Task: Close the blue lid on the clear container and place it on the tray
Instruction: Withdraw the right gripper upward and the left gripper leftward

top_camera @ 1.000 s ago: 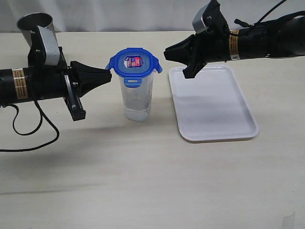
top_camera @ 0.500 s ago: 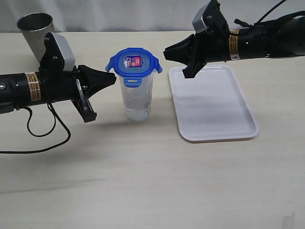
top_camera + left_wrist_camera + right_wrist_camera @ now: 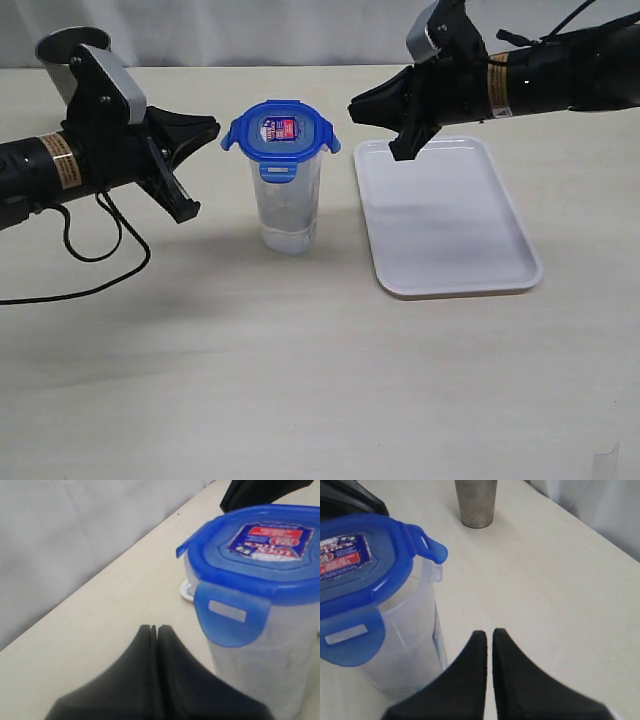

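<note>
Blue lid [image 3: 281, 131] seated atop clear container [image 3: 288, 205], upright on table [image 3: 300, 380] just beside tray [image 3: 450, 230], not on it; side flaps [image 3: 333, 140] splayed, probably unlatched; flanked by left gripper [image 3: 213, 128] and right gripper [image 3: 355, 108], both pinched shut, empty, likely for pressing flaps.

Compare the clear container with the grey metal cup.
The clear container is see-through plastic; the metal cup is opaque grey. The container wears the blue lid; the cup's top is open. The container stands near the tray; the cup stands further back, partly hidden behind the left arm. Both stand upright on the table, neither on the tray.
</note>
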`<state>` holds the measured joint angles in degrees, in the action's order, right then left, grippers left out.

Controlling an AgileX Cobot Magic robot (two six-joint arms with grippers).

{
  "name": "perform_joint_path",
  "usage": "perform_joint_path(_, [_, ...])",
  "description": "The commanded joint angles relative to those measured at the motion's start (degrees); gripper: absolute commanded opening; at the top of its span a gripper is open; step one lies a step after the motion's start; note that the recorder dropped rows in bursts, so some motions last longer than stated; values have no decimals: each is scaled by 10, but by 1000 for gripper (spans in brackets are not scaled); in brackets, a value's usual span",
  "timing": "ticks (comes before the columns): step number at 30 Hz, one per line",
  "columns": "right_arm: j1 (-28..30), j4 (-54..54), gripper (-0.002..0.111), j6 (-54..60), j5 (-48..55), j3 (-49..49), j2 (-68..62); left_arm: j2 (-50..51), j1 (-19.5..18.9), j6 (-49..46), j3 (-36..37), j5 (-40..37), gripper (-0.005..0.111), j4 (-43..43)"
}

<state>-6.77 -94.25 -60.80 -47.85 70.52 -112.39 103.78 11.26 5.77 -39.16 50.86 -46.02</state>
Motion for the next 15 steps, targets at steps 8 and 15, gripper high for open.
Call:
perform_joint_path(8, [-1, -57, 4, -109, -22, 0, 72, -84, 1, 38, 37, 23, 0, -84])
perform_joint_path(15, [-1, -57, 4, -116, -31, 0, 72, -81, 5, 38, 37, 40, 0, -82])
